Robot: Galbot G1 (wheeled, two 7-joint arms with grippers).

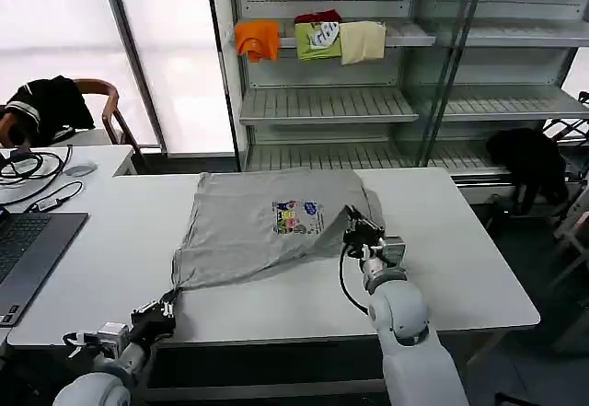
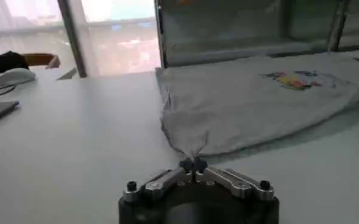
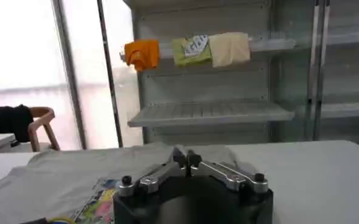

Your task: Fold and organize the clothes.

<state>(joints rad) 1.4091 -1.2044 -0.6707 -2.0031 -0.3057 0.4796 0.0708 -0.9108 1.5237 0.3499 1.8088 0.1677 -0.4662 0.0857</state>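
Observation:
One of the clothes, a light grey short-sleeved shirt (image 1: 267, 222) with a small multicoloured chest print (image 1: 296, 216), lies spread on the white table (image 1: 460, 268). My left gripper (image 1: 168, 309) is at the table's near edge, shut on the shirt's near-left corner (image 2: 192, 151), which is drawn to a point. The left wrist view shows the cloth fanning out from the closed fingertips (image 2: 192, 164). My right gripper (image 1: 354, 224) is at the shirt's right edge, shut beside a raised fold of grey fabric (image 3: 179, 151). The print (image 3: 100, 204) lies just beside it.
A laptop (image 1: 28, 249), cables (image 1: 32, 167) and a mouse (image 1: 81, 169) are on the table's left. Behind stands a shelf unit (image 1: 322, 102) with orange (image 1: 257, 40), green (image 1: 317, 40) and cream (image 1: 363, 41) folded garments. Black garments hang on a chair (image 1: 46, 107) and at the right (image 1: 529, 162).

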